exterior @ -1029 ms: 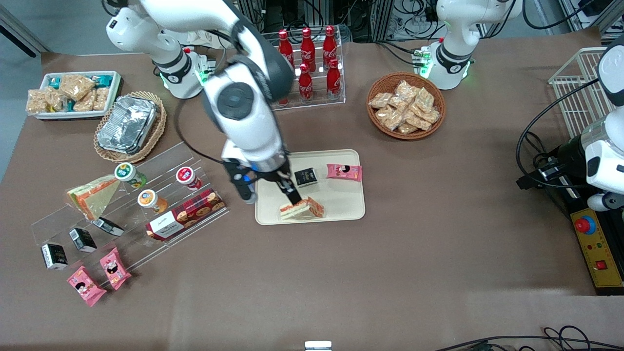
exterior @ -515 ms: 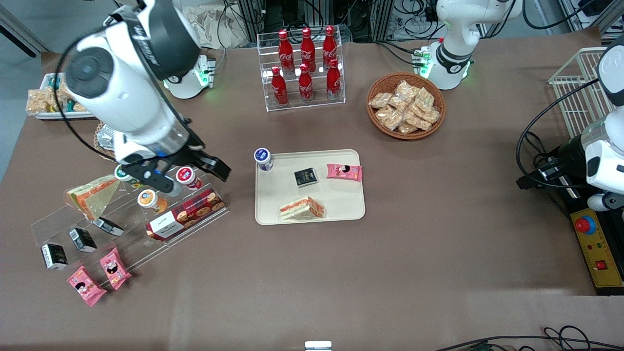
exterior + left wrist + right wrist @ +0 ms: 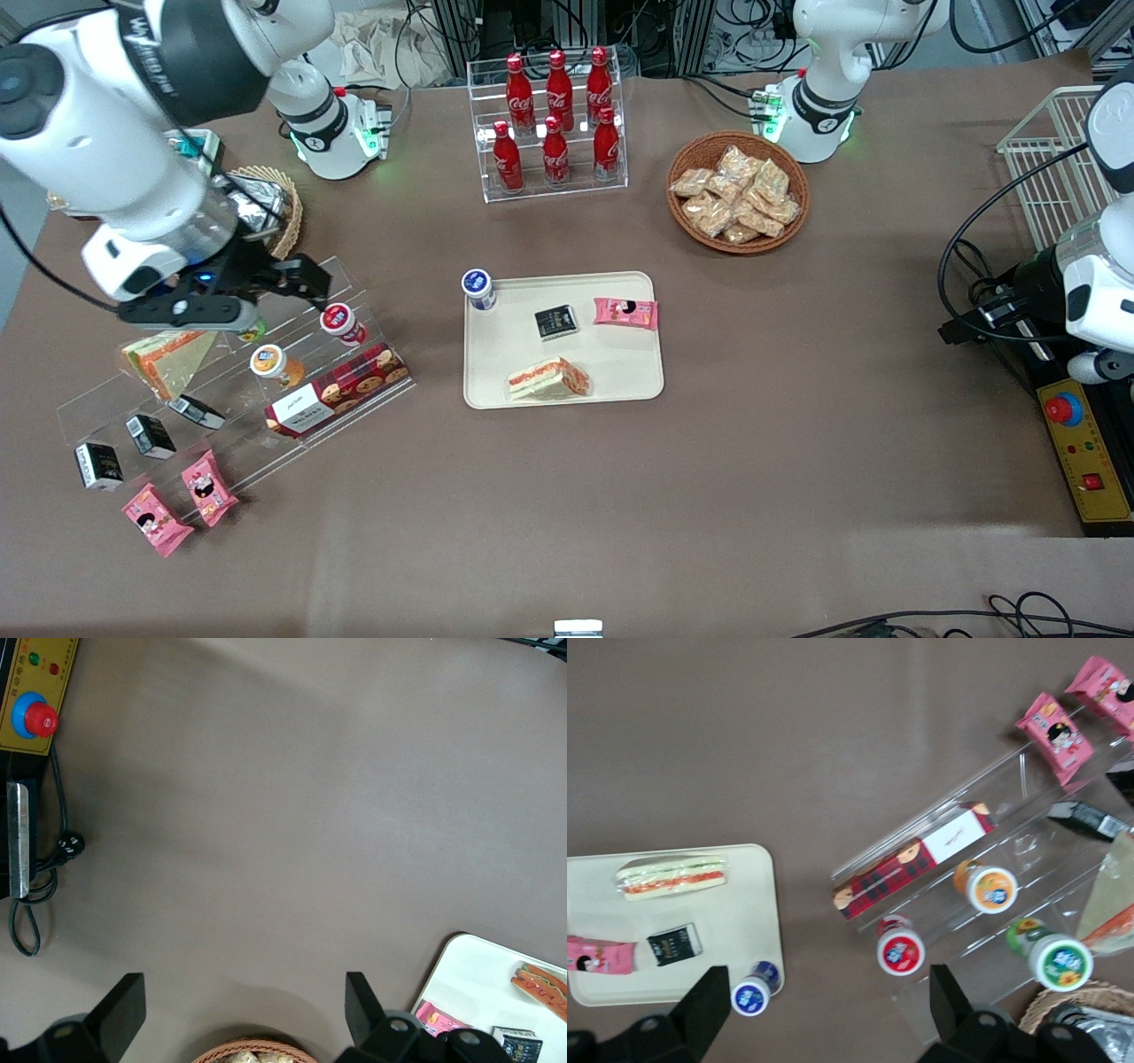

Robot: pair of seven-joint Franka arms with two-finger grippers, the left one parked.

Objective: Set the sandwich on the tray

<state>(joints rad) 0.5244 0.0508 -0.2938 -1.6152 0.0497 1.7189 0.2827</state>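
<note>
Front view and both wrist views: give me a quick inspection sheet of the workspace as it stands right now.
Surface: brown table, flat, no spills seen.
Job's things: sandwich lies flat on the tray, on the part nearest the front camera.
Clutter: on the tray, a black packet, a pink packet and a blue-lidded cup; toward the working arm's end, a clear tiered rack with a second sandwich wedge; cola bottles; snack basket.
Grippers: gripper open, empty, above the rack, well away from the tray.
Cables: black cable loops by the control box.
Surroundings: wire basket at the table's edge.
</note>
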